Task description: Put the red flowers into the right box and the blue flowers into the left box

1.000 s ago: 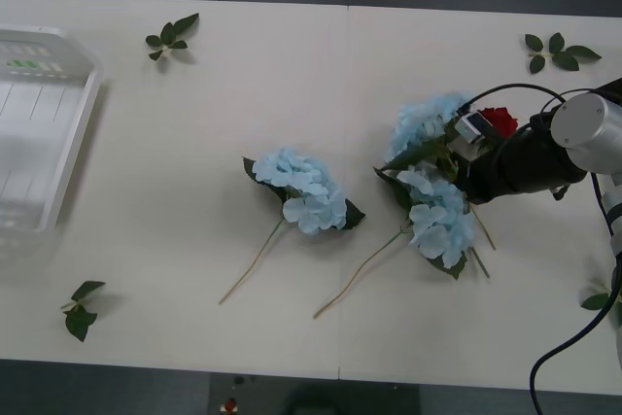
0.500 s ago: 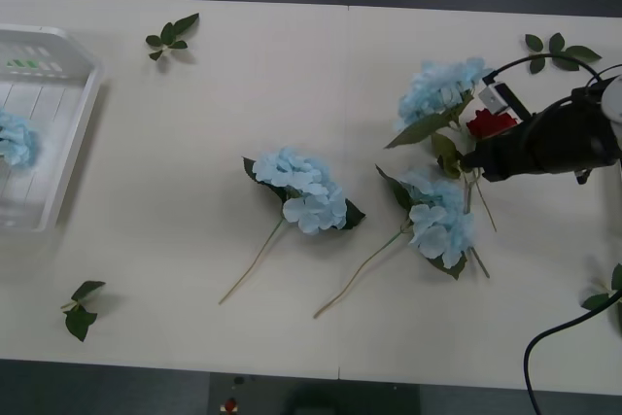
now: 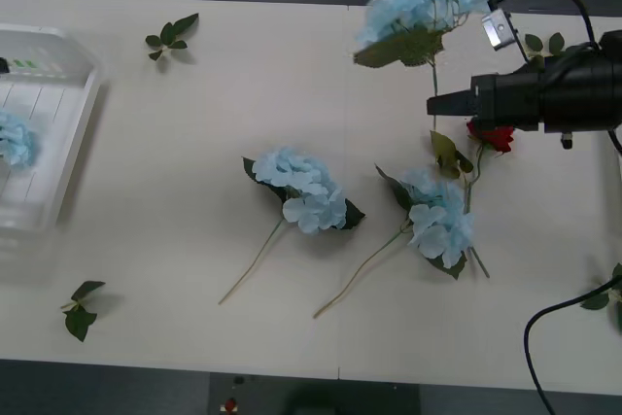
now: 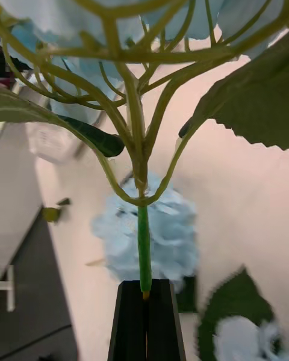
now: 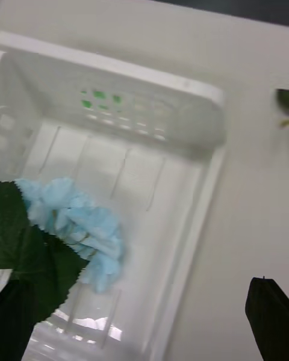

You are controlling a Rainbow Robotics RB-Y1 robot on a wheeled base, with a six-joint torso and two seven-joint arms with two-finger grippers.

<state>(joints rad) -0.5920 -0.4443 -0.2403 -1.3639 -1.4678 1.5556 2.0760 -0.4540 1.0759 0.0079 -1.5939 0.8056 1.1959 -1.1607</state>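
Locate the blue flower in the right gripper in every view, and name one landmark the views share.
Front view: lifted blue flower at the top, stem running down to the right gripper.
Right wrist view: stem pinched in the fingers, head overhead.
Left wrist view: not there; another blue flower lies in the left box.
Shared landmark: table.

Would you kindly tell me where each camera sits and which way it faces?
Front view: above the arms, looking down at the table; the right gripper holds a blue flower aloft.
Right wrist view: looks up that flower's stem between shut fingers.
Left wrist view: above the left box, open fingers at the corners.
Front and left wrist views share the box.
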